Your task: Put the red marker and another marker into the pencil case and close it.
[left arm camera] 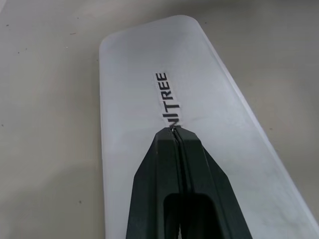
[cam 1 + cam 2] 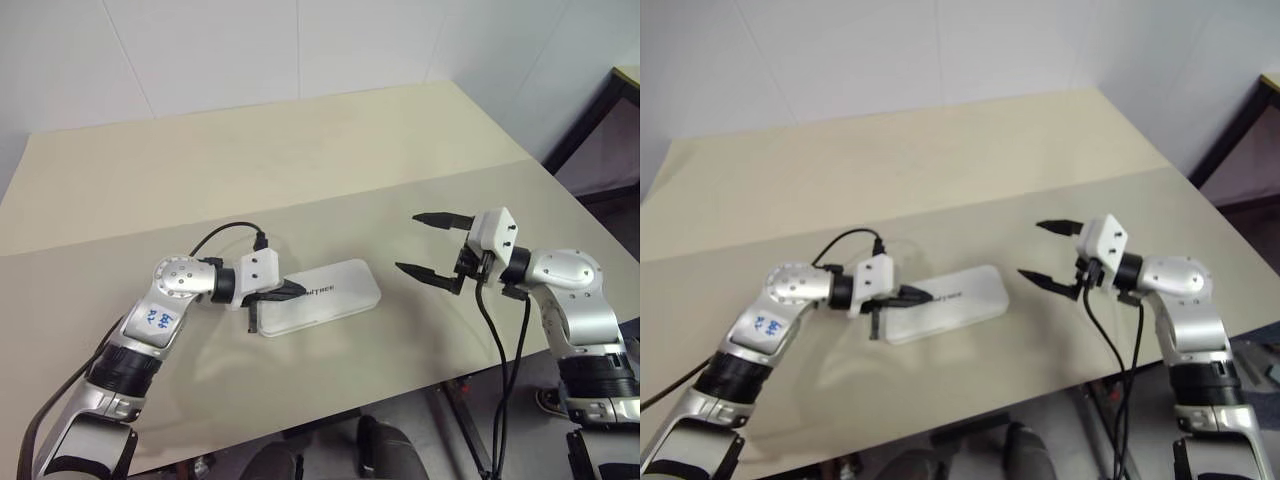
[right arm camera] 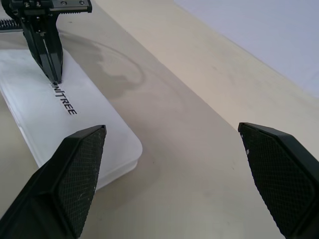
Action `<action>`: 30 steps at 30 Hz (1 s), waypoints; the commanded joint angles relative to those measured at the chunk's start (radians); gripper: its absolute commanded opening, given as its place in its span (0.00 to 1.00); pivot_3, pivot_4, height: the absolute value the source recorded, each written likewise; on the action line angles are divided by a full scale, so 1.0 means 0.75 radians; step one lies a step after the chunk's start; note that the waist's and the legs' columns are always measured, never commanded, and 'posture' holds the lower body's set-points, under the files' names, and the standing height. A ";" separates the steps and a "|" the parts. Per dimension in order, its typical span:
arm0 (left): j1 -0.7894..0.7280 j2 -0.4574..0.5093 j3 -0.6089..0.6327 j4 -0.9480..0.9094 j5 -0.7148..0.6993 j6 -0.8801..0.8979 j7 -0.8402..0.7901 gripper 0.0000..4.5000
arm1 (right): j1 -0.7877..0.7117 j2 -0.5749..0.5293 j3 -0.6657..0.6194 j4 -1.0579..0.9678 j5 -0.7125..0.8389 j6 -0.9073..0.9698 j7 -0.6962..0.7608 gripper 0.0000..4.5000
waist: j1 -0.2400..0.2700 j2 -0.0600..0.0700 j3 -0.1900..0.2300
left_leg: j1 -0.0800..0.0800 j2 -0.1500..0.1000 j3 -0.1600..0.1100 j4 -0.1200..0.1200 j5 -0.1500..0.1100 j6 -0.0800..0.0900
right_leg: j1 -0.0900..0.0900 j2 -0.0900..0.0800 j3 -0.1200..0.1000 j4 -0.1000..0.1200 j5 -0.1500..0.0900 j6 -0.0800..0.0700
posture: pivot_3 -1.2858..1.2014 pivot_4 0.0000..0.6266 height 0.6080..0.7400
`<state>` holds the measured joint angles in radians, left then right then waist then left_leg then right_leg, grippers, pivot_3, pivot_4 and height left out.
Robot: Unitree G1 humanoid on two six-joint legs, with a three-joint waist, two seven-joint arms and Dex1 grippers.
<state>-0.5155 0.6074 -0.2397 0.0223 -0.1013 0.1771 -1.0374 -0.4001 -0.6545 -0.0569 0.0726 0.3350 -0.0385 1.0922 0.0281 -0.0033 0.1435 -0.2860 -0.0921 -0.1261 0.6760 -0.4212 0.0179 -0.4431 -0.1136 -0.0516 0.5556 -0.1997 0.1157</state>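
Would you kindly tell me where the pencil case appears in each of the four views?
Left eye: pencil case at centre, lid down.
Right eye: centre.
Left wrist: running up the middle.
Right wrist: upper left.
Shared landmark: the shut left gripper resting at the lid's lettering.

The pencil case (image 2: pixel 322 296) sits lid-down on the table (image 2: pixel 300 170), near its front edge; left gripper (image 2: pixel 296 289) on the lid, right gripper (image 2: pixel 433 244) off to the right.

Pencil case (image 2: pixel 325 297): lid down, so you can't see what lies inside.
Lettering (image 1: pixel 168 99): your left claw (image 1: pixel 178 135) tip covers its first letter.
Counter (image 2: pixel 300 170): its near edge is in view for you.
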 commanded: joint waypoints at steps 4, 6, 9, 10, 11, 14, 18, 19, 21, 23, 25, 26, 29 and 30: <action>-0.036 -0.057 -0.039 -0.038 -0.002 0.126 0.006 0.01 | 0.066 -0.007 -0.073 -0.063 0.034 -0.031 -0.047 1.00 | -0.005 0.000 0.000 | 0.000 0.000 0.000 0.000 0.000 0.000 | 0.000 0.001 0.000 -0.001 0.000 0.000 | 0.52 0.24 1.00; -0.030 -0.079 -0.013 -0.051 -0.026 0.156 0.020 0.01 | 0.073 -0.009 -0.076 -0.049 0.032 -0.045 -0.037 1.00 | -0.005 0.000 0.000 | 0.000 0.001 0.000 0.000 0.000 0.000 | 0.000 0.001 0.000 -0.001 0.000 0.000 | 0.52 0.24 1.00; -0.009 -0.090 0.039 -0.061 -0.063 0.167 0.038 0.01 | 0.076 -0.009 -0.074 -0.031 0.027 -0.065 -0.024 1.00 | -0.005 0.000 0.000 | 0.000 0.001 0.000 0.000 0.000 0.000 | 0.000 0.001 0.000 -0.001 0.000 0.000 | 0.52 0.24 1.00; -0.001 -0.088 0.058 -0.070 -0.084 0.179 0.036 0.01 | 0.077 -0.009 -0.074 -0.022 0.027 -0.072 -0.022 1.00 | -0.006 0.000 0.000 | 0.000 0.001 0.000 0.000 0.000 0.000 | 0.000 0.001 0.000 -0.001 0.000 0.000 | 0.52 0.24 1.00; 0.003 -0.084 0.072 -0.074 -0.101 0.184 0.032 0.01 | 0.074 -0.009 -0.073 -0.012 0.026 -0.079 -0.019 1.00 | -0.006 0.000 0.000 | 0.000 0.001 0.000 0.000 0.000 0.000 | 0.000 0.001 0.000 -0.001 0.000 0.000 | 0.52 0.24 1.00; 0.023 -0.077 0.138 -0.088 -0.147 0.178 0.040 0.01 | 0.076 -0.008 -0.070 0.021 0.021 -0.108 -0.009 1.00 | -0.005 0.000 0.000 | 0.000 0.001 0.000 0.000 0.000 0.000 | 0.000 0.001 0.000 -0.001 0.000 0.000 | 0.52 0.24 1.00; 0.076 -0.054 0.294 -0.117 -0.230 0.149 0.076 0.01 | 0.066 -0.001 -0.058 0.086 0.019 -0.148 0.018 1.00 | -0.006 0.000 0.000 | 0.000 0.001 0.000 0.000 0.000 0.000 | 0.000 0.001 0.000 -0.002 0.000 0.000 | 0.52 0.24 1.00; 0.087 -0.045 0.312 -0.125 -0.238 0.152 0.079 0.01 | 0.062 0.000 -0.056 0.098 0.019 -0.155 0.023 1.00 | -0.008 0.000 0.000 | 0.000 0.001 0.000 0.000 0.000 0.000 | 0.000 0.001 0.000 -0.002 0.000 0.000 | 0.52 0.24 1.00; 0.117 -0.031 0.370 -0.138 -0.262 0.131 0.089 0.01 | 0.050 0.007 -0.046 0.118 0.017 -0.165 0.032 1.00 | -0.008 0.001 0.000 | 0.000 0.002 0.000 -0.001 0.000 0.000 | -0.001 0.001 0.000 -0.002 0.000 0.000 | 0.52 0.24 1.00; 0.145 -0.020 0.422 -0.150 -0.295 0.113 0.084 0.01 | 0.035 0.014 -0.037 0.127 0.013 -0.164 0.031 1.00 | -0.007 0.001 0.001 | 0.000 0.002 0.000 -0.001 0.000 0.000 | -0.001 0.001 0.000 -0.002 0.000 0.000 | 0.52 0.24 1.00; 0.199 0.006 0.480 -0.162 -0.336 0.049 0.033 0.01 | 0.015 0.027 -0.022 0.107 0.008 -0.140 0.016 1.00 | -0.009 0.001 0.001 | 0.000 0.001 0.000 -0.001 0.000 0.000 | -0.001 0.001 -0.001 -0.002 0.000 0.000 | 0.52 0.24 1.00; 0.224 0.019 0.501 -0.169 -0.359 0.037 0.012 0.01 | 0.008 0.032 -0.017 0.093 0.008 -0.127 0.009 1.00 | -0.009 0.001 0.001 | 0.000 0.002 0.001 -0.001 0.000 0.000 | -0.001 0.001 -0.001 -0.002 0.000 0.000 | 0.52 0.24 1.00; 0.291 0.040 0.551 -0.171 -0.404 -0.013 -0.029 0.14 | 0.006 0.042 -0.007 0.041 0.010 -0.080 -0.014 1.00 | -0.008 0.001 0.001 | 0.000 0.002 0.000 -0.002 0.000 0.000 | -0.001 0.001 -0.001 -0.002 0.000 0.000 | 0.52 0.24 1.00; 0.313 0.047 0.560 -0.169 -0.403 -0.051 -0.044 0.21 | 0.010 0.042 -0.003 0.019 0.013 -0.065 -0.020 1.00 | -0.006 0.001 0.001 | 0.000 0.002 0.000 -0.002 0.000 0.000 | -0.001 0.001 -0.001 -0.002 0.000 0.000 | 0.52 0.24 1.00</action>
<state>-0.2899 0.6321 0.1513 -0.0725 -0.3773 0.1840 -1.0511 -0.3836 -0.6227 -0.0489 0.1409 0.3366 -0.0991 1.0920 0.0237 -0.0023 0.1442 -0.2857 -0.0907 -0.1261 0.6745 -0.4212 0.0179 -0.4437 -0.1126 -0.0523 0.5542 -0.1994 0.1158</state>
